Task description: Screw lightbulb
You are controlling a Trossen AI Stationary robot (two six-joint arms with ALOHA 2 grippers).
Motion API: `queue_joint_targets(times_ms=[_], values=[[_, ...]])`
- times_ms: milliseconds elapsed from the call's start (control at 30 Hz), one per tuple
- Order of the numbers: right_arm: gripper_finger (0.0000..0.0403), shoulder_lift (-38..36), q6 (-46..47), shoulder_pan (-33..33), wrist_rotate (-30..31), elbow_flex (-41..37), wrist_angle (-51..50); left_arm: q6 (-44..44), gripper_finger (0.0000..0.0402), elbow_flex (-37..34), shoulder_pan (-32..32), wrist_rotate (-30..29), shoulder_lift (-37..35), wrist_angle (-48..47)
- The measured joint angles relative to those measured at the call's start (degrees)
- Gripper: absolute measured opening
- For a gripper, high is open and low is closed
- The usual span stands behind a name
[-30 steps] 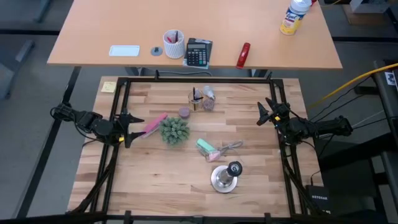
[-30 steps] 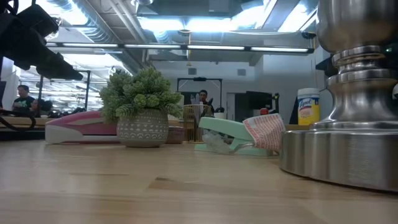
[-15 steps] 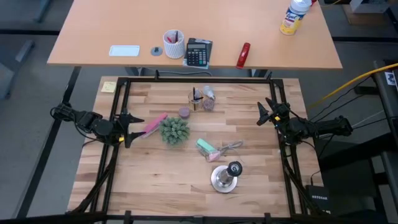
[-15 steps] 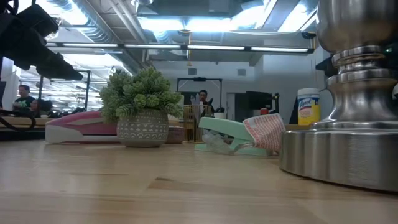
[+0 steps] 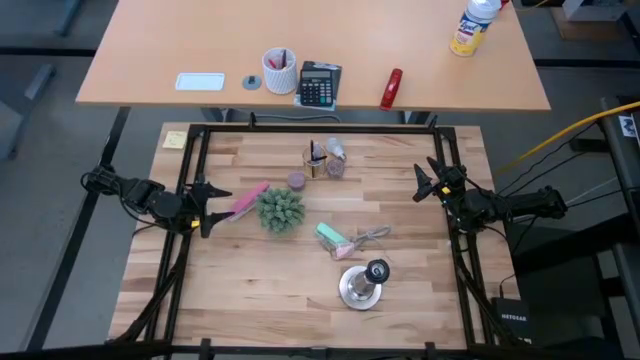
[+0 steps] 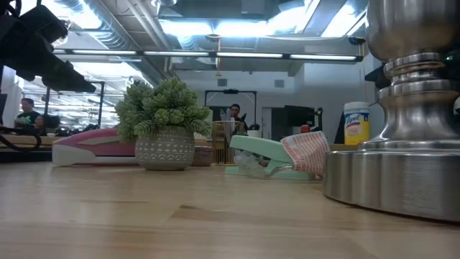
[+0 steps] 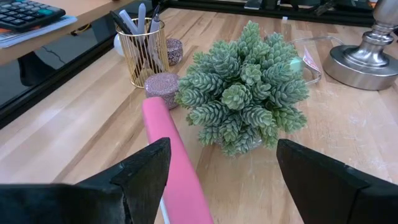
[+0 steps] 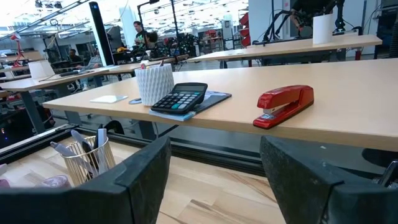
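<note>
A cluttered worktop (image 5: 250, 290). The left tool (image 5: 207, 210) gapes wide and empty, with a plant (image 5: 280, 210) just ahead. The bulb (image 5: 336, 150) sits beside the cup (image 5: 316, 160), well ahead of the right tool (image 5: 423, 180), which is also wide open and empty. A reach for the bulb may topple the cup or roll the bulb away.

- Left arm (image 5: 150, 200): dark, jointed segments, with thin black cables looping off its outer end.
- Left gripper (image 5: 207, 205): two black, wedge-shaped fingers (image 7: 143, 180) with flat matte faces and angular edges, seen close in the left wrist view.
- Right arm (image 5: 510, 207): same dark build, black cables trailing behind it.
- Right gripper (image 5: 428, 182): matching broad black fingers (image 8: 140, 171), smooth, unmarked.
</note>
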Motion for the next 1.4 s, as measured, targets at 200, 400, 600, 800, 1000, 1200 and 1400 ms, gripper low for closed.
queue_joint_targets(times_ms=[200,400,600,800,1000,1200,1400], values=[[0.0253,0.00,0.00,0.01,0.00,0.00,0.00,0.00,0.0285,0.00,0.00,0.00,0.00,0.00],[0.0253,0.02,0.00,-0.01,0.00,0.01,0.00,0.00,0.0285,0.00,0.00,-0.13,0.00,0.01],[0.0253,0.00,0.00,0.01,0.00,-0.01,0.02,0.00,0.0285,0.01,-0.02,-0.22,0.00,0.01],[0.0253,0.02,0.00,0.00,0.00,-0.01,0.02,-2.81,0.0285,0.01,-0.01,-0.24,0.00,0.95],[0.0253,0.02,0.00,0.01,0.00,-0.01,0.02,-10.96,0.0285,-0.02,0.00,-0.32,0.00,5.70],[0.0253,0.00,0.00,-0.01,0.00,0.01,0.02,-12.68,0.0285,-0.02,0.00,-0.34,0.02,11.73],[0.0253,0.00,0.00,0.01,0.00,0.00,0.02,-11.46,0.0285,-0.02,-0.02,-0.35,0.00,19.52]])
